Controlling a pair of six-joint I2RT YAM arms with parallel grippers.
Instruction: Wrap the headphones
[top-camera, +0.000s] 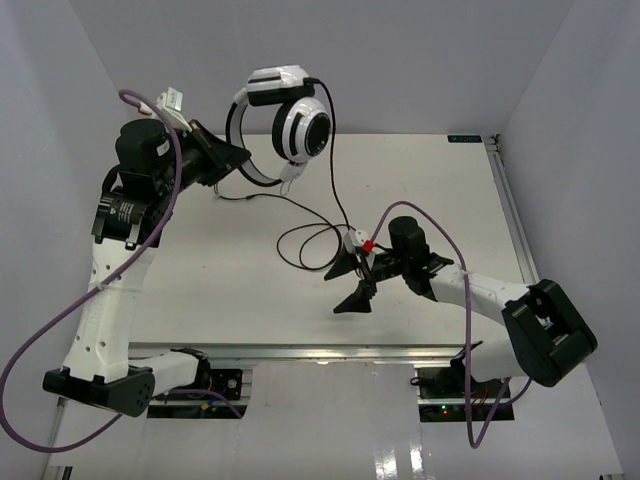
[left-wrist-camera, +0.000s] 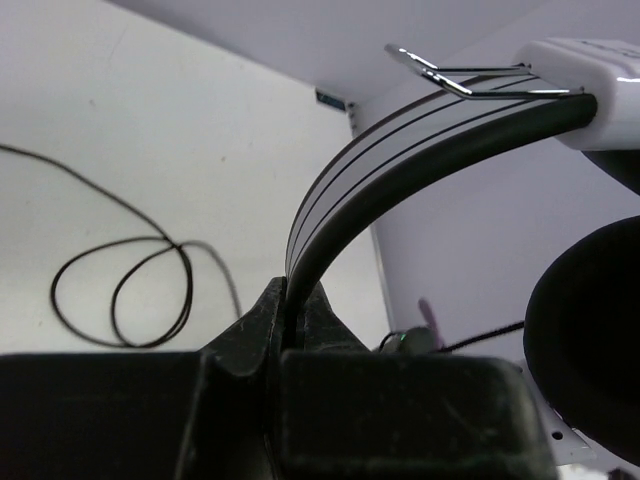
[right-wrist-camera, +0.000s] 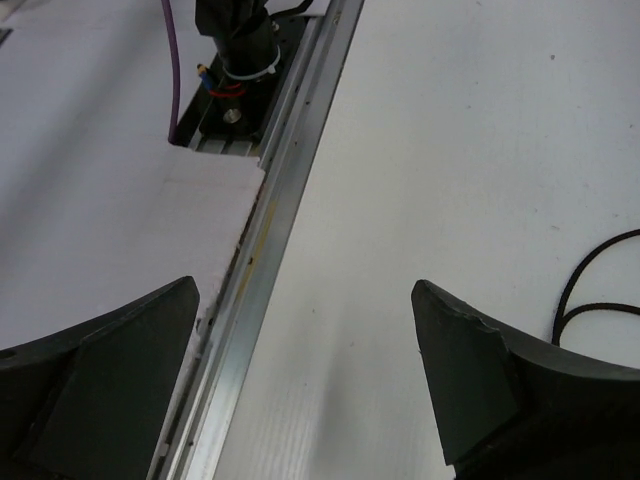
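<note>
Two claws are in your views, and only one of them carries anything. Your left claw (top-camera: 236, 156) is clamped on the headband (left-wrist-camera: 345, 170) of the headphones (top-camera: 288, 122). In the left wrist view its fingers are pinched tight on the striped band. The headphones hang in the air over the far left part of the counter (top-camera: 200, 290), clear of it.

From the claw the headband arches up and over toward the right, so the long axis runs roughly left to right. A round earcup (top-camera: 303, 130) hangs under the right end, with its white-and-black outer face turned toward the top camera.

The thin black cable (left-wrist-camera: 180, 247) drops from the headphones to the counter. It lies there in loose loops between the two arms, just beside your right claw (top-camera: 352, 288).

That right claw is low over the counter's near middle, fingers spread wide with nothing between them.

The counter is plain white, with a metal rail (right-wrist-camera: 275, 230) along its near edge. A purple cable (right-wrist-camera: 170, 70) runs down at the arm base, and pale walls (top-camera: 420, 60) close in the sides and back.
</note>
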